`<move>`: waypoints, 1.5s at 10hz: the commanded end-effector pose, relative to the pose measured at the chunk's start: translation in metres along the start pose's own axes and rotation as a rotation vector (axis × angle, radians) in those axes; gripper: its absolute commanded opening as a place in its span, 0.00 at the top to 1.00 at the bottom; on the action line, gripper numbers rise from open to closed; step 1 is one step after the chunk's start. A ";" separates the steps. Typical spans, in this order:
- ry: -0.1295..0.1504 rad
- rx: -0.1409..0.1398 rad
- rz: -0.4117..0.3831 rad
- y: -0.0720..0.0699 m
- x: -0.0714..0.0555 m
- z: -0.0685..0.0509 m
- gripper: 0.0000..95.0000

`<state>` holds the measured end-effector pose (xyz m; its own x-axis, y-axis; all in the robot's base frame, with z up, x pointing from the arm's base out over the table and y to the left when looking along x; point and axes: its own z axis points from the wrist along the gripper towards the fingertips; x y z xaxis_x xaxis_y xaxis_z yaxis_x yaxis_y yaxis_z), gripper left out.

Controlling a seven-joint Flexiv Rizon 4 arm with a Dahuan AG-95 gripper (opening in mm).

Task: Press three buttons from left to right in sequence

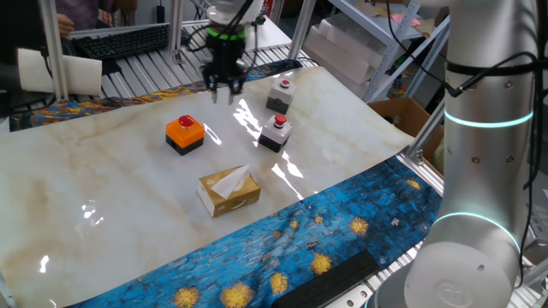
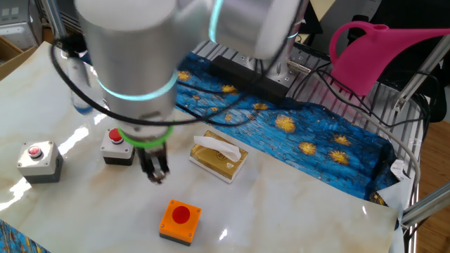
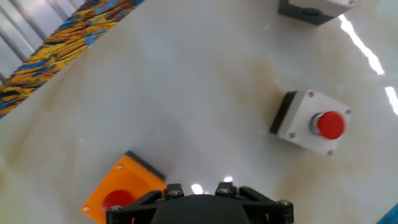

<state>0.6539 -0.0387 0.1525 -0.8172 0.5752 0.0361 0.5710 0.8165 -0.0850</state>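
The orange button [image 1: 184, 133] sits near and left of the claw [image 1: 223, 86], cap up. The claw hangs above the marble table [image 1: 103, 197], holding nothing; its fingers are apart. Right of it stand two grey buttons [image 1: 275, 132], caps up, the farther one [image 1: 281, 93] behind.

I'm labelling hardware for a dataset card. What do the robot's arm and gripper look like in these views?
The arm is made of thick, round silver-grey segments with glowing cyan light rings at the joints. Black cables loop alongside it. Near the wrist sits a bright green ring above the gripper, which is black, with short dark fingers. No lettering or logo is readable.
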 end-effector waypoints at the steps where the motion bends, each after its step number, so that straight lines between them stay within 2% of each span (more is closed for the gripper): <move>1: 0.048 -0.042 -0.147 -0.023 -0.015 -0.004 0.40; 4: 0.050 -0.058 -0.236 -0.049 -0.028 0.001 0.40; 7: 0.051 -0.056 -0.257 -0.056 -0.032 0.000 0.40; 9: 0.041 -0.022 -0.326 -0.057 -0.036 0.001 0.40; 10: 0.040 -0.018 -0.339 -0.057 -0.039 0.001 0.40; 11: 0.042 -0.025 -0.333 -0.057 -0.040 0.001 0.60; 12: 0.037 -0.028 -0.342 -0.057 -0.040 0.001 1.00; 15: 0.039 -0.033 -0.345 -0.057 -0.040 0.001 1.00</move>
<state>0.6533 -0.1078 0.1542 -0.9587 0.2689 0.0927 0.2673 0.9632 -0.0294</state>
